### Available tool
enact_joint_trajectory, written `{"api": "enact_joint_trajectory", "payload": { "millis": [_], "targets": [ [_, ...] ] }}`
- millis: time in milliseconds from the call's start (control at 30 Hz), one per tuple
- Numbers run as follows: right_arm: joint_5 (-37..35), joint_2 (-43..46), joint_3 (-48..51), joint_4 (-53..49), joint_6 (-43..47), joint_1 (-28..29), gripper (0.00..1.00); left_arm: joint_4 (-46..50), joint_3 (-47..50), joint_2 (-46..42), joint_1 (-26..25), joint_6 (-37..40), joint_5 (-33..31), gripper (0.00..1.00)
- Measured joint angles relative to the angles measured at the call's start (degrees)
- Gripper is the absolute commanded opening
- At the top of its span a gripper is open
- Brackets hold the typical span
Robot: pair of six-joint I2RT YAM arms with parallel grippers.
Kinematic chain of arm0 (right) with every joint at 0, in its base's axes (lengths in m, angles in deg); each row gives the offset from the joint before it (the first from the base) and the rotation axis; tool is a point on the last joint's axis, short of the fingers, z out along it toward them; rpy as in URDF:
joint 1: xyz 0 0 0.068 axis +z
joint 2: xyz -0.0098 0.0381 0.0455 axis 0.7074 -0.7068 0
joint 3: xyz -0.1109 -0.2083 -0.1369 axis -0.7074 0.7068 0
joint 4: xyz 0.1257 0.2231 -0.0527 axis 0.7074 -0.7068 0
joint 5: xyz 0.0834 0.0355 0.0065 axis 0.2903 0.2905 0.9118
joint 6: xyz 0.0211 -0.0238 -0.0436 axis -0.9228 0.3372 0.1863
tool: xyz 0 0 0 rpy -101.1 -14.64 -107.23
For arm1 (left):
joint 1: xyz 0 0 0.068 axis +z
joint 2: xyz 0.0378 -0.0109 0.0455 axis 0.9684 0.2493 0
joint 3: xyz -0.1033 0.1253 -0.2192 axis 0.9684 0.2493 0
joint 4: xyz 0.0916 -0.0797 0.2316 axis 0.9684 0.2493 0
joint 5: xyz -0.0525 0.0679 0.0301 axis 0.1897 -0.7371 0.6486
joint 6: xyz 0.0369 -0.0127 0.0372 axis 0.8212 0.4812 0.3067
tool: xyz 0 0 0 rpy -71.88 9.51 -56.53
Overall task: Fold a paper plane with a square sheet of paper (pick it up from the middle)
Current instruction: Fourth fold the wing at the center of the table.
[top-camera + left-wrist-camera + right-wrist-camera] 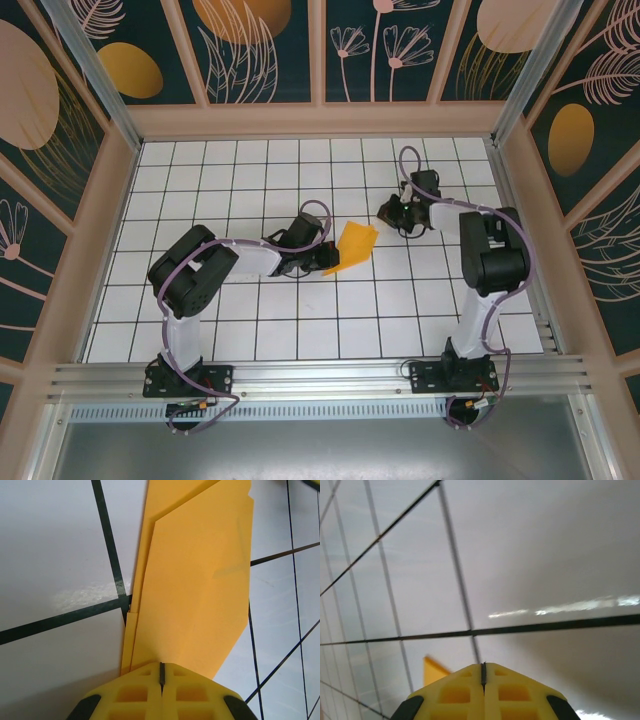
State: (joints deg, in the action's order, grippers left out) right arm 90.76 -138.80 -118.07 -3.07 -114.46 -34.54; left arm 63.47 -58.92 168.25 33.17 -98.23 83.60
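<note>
The square sheet of paper is orange-yellow and folded into a narrower, layered shape with slanted edges. It lies on the white grid table near the middle. In the left wrist view the paper runs away from my left gripper, whose yellow jaws are shut. Their tips sit over the paper's near end, and I see nothing pinched between them. From above, the left gripper is at the paper's left edge. My right gripper is shut and hangs just right of the paper's far corner. A corner of the paper peeks out beside the right gripper.
Wooden-framed walls with dark floral panels enclose the white grid table on three sides. An aluminium rail with both arm bases runs along the near edge. Open grid squares lie all round the paper.
</note>
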Motion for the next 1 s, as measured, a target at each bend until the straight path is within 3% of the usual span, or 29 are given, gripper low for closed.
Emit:
{"api": "enact_joint_trajectory", "payload": {
  "millis": [167,367,700,1000],
  "targets": [
    [0.24,5.09,3.72,1.79,-2.56,5.66,0.04,0.42,-0.17,0.0,0.0,0.0,0.0,0.0],
    [1.25,4.11,8.41,3.13,-6.19,12.63,0.03,0.44,-0.24,0.0,0.0,0.0,0.0,0.0],
    [2.29,1.81,10.16,5.44,-7.72,12.92,0.03,0.48,-0.24,-0.26,0.0,0.66,0.17,0.0],
    [3.43,0.94,9.9,5.84,-6.8,12.7,0.02,8.81,-4.72,-0.55,0.17,13.11,3.76,0.08]
  ]
}}
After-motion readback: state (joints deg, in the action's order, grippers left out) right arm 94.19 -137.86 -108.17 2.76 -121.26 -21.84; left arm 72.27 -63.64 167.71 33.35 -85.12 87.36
